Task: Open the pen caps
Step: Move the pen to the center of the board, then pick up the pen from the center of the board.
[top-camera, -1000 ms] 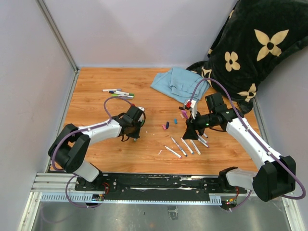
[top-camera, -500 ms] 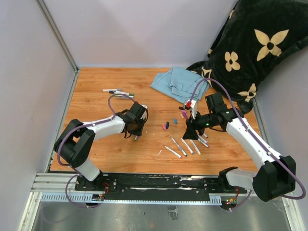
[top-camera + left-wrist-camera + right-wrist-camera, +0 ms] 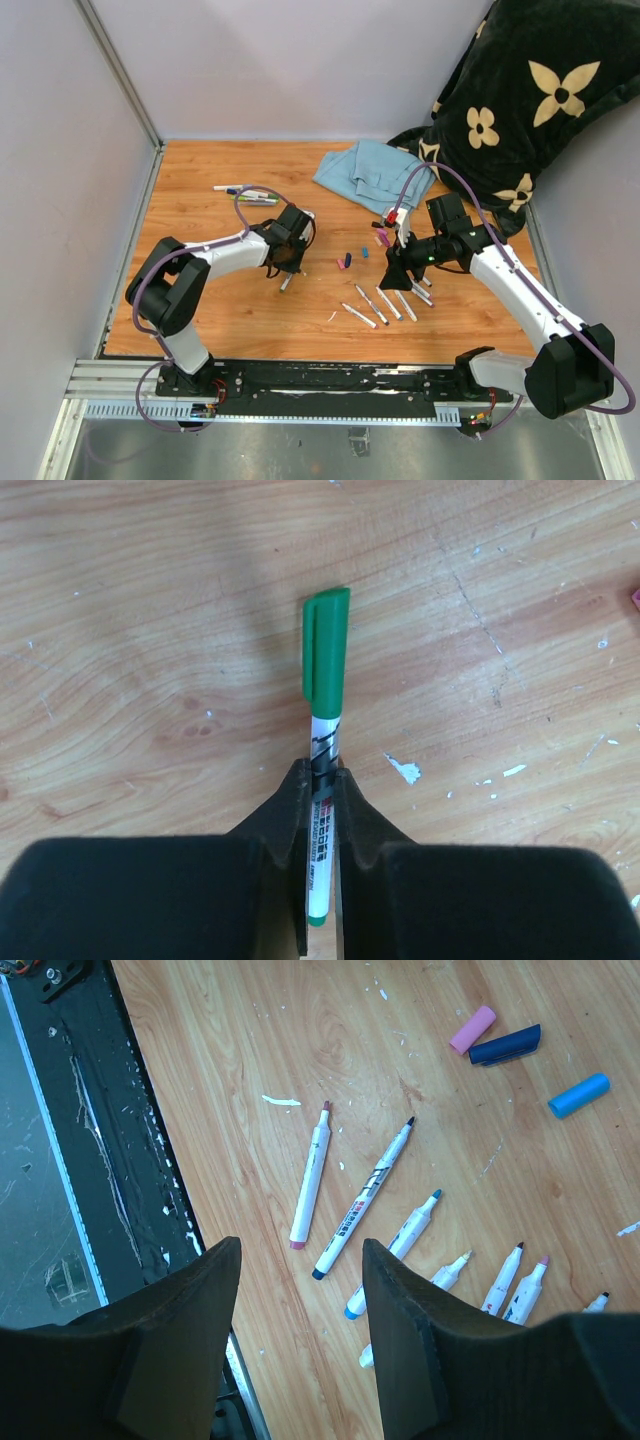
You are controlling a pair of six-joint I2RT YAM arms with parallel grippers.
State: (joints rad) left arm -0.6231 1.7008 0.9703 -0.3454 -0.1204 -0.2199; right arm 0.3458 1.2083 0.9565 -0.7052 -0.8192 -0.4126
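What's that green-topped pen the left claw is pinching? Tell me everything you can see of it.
It is a thin white-barrelled marker with black print, a small green end plug and a glossy green plastic cap, clip on its left side in the wrist view, fully seated. The left gripper pinches the barrel about mid-length, and the capped end sticks out over the wooden table.

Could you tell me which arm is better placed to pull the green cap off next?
Right: the right jaws stand open and empty over the uncapped markers, while the left jaws are shut on the white barrel, green cap exposed.
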